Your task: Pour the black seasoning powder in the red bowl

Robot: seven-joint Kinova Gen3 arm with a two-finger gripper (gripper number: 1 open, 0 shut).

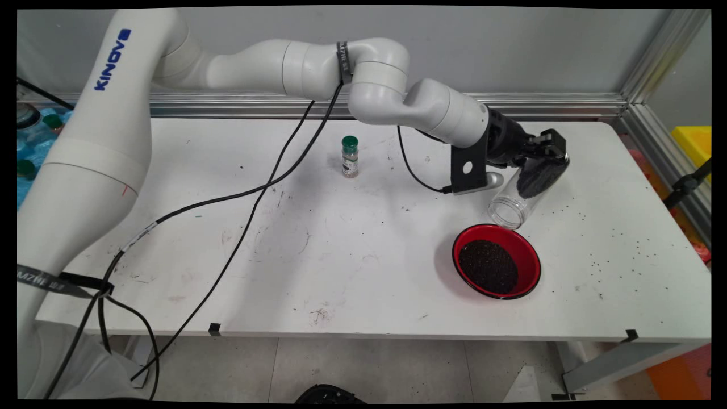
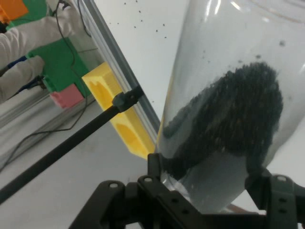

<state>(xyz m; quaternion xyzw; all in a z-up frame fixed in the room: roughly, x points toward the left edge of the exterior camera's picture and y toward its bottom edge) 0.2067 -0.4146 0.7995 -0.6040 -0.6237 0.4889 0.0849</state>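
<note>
My gripper (image 1: 542, 162) is shut on a clear plastic jar (image 1: 519, 196) and holds it tilted, its open mouth pointing down to the left just above the far rim of a red bowl (image 1: 531, 267). Dark seeds (image 1: 539, 176) sit in the jar's upper end near my fingers. The bowl holds a mound of the same dark seeds (image 1: 488, 266). In the hand view the jar (image 2: 238, 95) fills the right side, with the dark seeds (image 2: 233, 114) heaped against its wall between my two fingers (image 2: 155, 164).
A small spice bottle with a green cap (image 1: 350, 157) stands upright at the table's far middle. Loose seeds (image 1: 619, 238) are scattered over the table's right part. Black cables (image 1: 250, 221) hang across the left half. A yellow bin (image 1: 694, 142) sits beyond the right edge.
</note>
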